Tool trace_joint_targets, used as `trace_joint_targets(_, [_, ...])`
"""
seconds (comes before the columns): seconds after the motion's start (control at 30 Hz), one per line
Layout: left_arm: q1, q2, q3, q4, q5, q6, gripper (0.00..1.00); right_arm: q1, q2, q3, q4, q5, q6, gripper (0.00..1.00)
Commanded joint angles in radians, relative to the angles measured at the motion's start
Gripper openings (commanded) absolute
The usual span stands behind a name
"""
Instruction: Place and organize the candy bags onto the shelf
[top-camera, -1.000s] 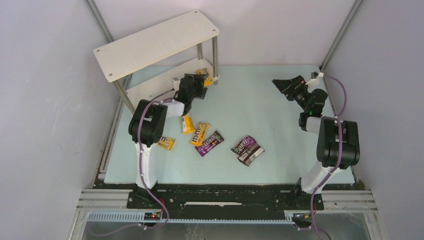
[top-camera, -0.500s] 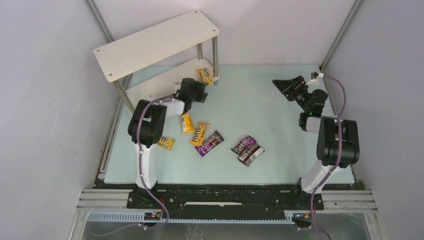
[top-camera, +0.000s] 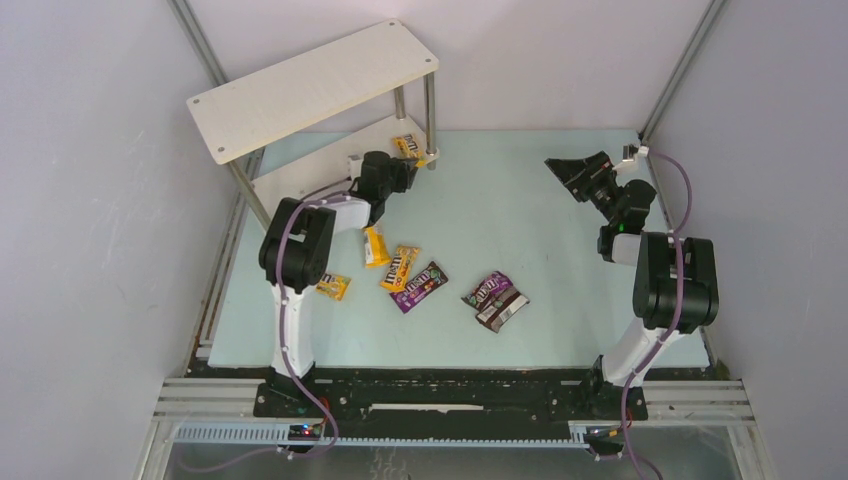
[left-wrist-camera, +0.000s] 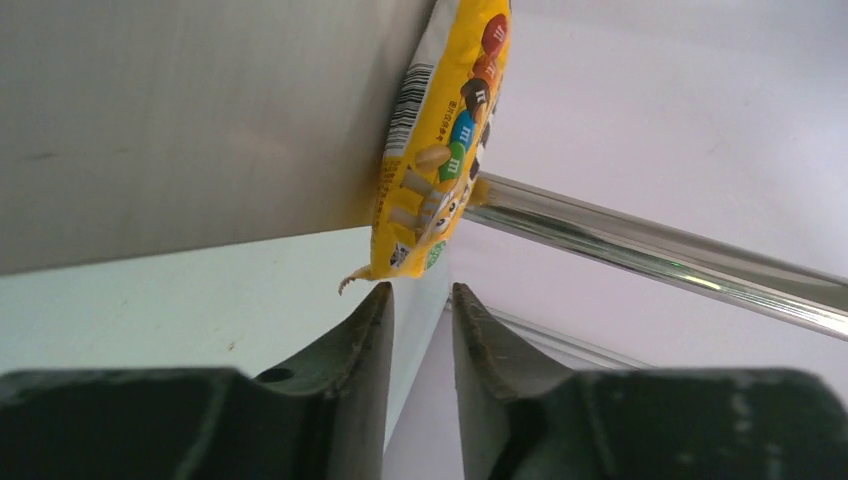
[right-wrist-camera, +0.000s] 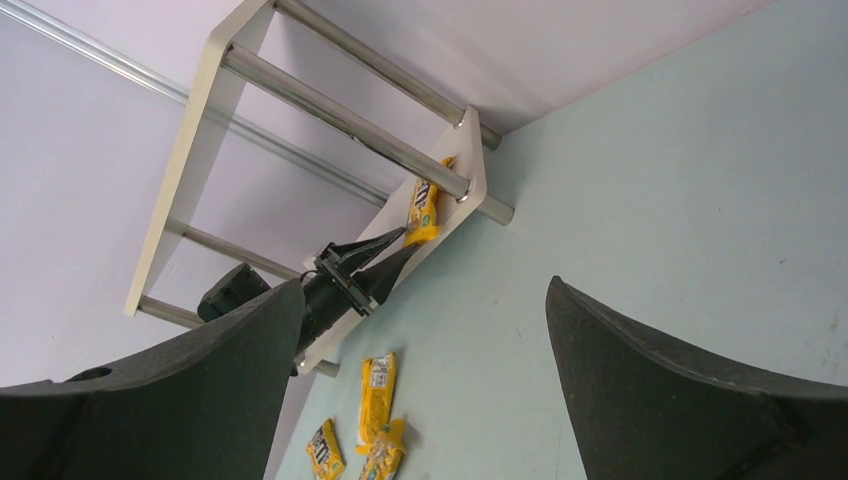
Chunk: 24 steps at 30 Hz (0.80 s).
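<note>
The shelf (top-camera: 300, 90) stands at the back left. One yellow candy bag (top-camera: 407, 148) lies on the right end of its lower board (left-wrist-camera: 180, 120), by a silver leg (left-wrist-camera: 650, 255). My left gripper (top-camera: 404, 168) points at that bag (left-wrist-camera: 445, 140). Its jaws stand a narrow gap apart with nothing between them, and one fingertip (left-wrist-camera: 378, 300) is just under the bag's corner. Three yellow bags (top-camera: 375, 246), (top-camera: 400, 267), (top-camera: 333, 287), two purple ones (top-camera: 418, 286), (top-camera: 487, 289) and a brown one (top-camera: 502, 311) lie on the table. My right gripper (top-camera: 570, 170) hangs wide open and empty at the back right.
The grey side walls and metal frame posts (top-camera: 680, 70) close in the pale green table (top-camera: 540, 230). In the right wrist view the shelf (right-wrist-camera: 187, 150), the left gripper (right-wrist-camera: 385, 255) and yellow bags (right-wrist-camera: 378, 385) show between my wide fingers (right-wrist-camera: 620, 350).
The left gripper's jaws have narrowed from wide to a small gap and it has shifted slightly by the lower board. The yellow bag there now shows more fully. The right arm has not moved.
</note>
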Motion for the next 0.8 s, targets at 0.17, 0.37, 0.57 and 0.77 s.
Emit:
trace_joint_targets(0.17, [-0.002,0.073,0.089,0.079,-0.025,-0.008,0.23,-0.004,0.015,0.019,0.072,-0.016,0.017,1.0])
trace_joint_targets(0.37, [-0.001,0.114,0.153,0.071,-0.036,-0.004,0.23,-0.004,0.02,0.019,0.08,-0.017,0.022,1.0])
trace_joint_targets(0.57, [-0.002,0.075,0.131,0.042,-0.021,0.049,0.32,-0.003,0.018,0.019,0.082,-0.013,0.021,1.0])
trace_joint_targets(0.77, [-0.027,-0.149,-0.124,0.046,0.018,0.132,0.6,0.009,-0.002,0.038,-0.014,-0.009,-0.044,1.0])
